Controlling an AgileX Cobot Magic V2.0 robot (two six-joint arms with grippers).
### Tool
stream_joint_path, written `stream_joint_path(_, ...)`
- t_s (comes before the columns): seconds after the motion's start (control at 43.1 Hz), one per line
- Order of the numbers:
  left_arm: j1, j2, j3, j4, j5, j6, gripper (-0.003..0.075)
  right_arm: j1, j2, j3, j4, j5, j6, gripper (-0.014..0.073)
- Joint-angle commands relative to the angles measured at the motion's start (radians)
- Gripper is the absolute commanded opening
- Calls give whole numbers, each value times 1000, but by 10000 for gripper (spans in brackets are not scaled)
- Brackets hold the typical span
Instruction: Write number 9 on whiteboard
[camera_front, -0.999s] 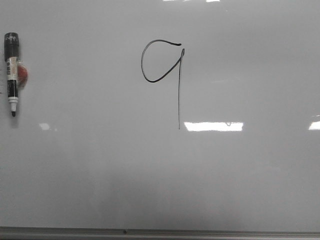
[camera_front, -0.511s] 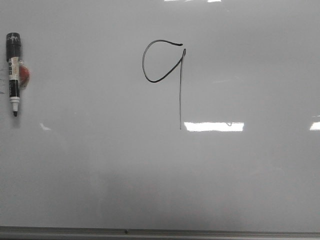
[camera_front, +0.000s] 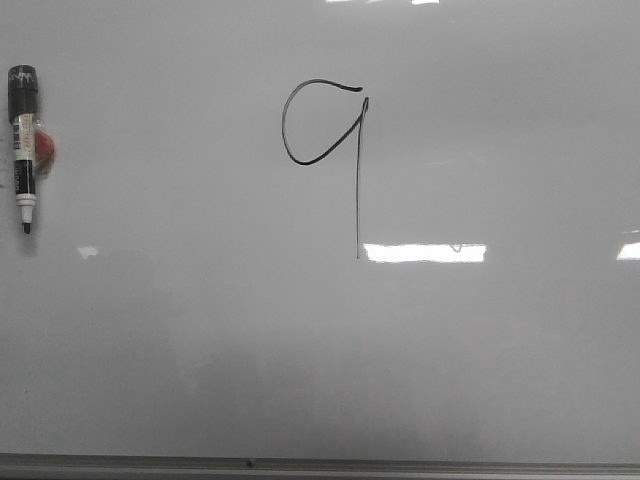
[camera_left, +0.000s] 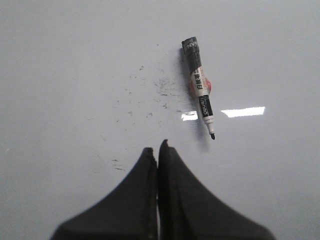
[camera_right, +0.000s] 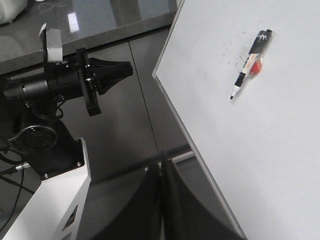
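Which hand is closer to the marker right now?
Left, I'd judge. The left hand, shut, hangs over the whiteboard just short of the marker. The right hand, also shut, sits off the board's edge, farther from it.

The whiteboard (camera_front: 480, 380) serves as the counter, glossy, pale grey, with a thin metal rim along its near edge. On it lie a marker (camera_front: 24, 150) at far left, uncapped tip toward the rim, and the drawn 9 (camera_front: 325, 140) mid-board.
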Motion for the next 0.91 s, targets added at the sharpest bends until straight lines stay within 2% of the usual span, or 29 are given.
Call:
stream_joint_path(0.0,0,-17,1,1,-88,-12,-19,-4,-12,-26,55,-18,-5,-106)
stream_joint_path(0.743,0,-17,1,1,-88,-12,-19,-4,-12,-22,55,-20,-5,-106)
stream_joint_path(0.883,0,-17,1,1,-88,-12,-19,-4,-49,32,-25,-104,-5,-106)
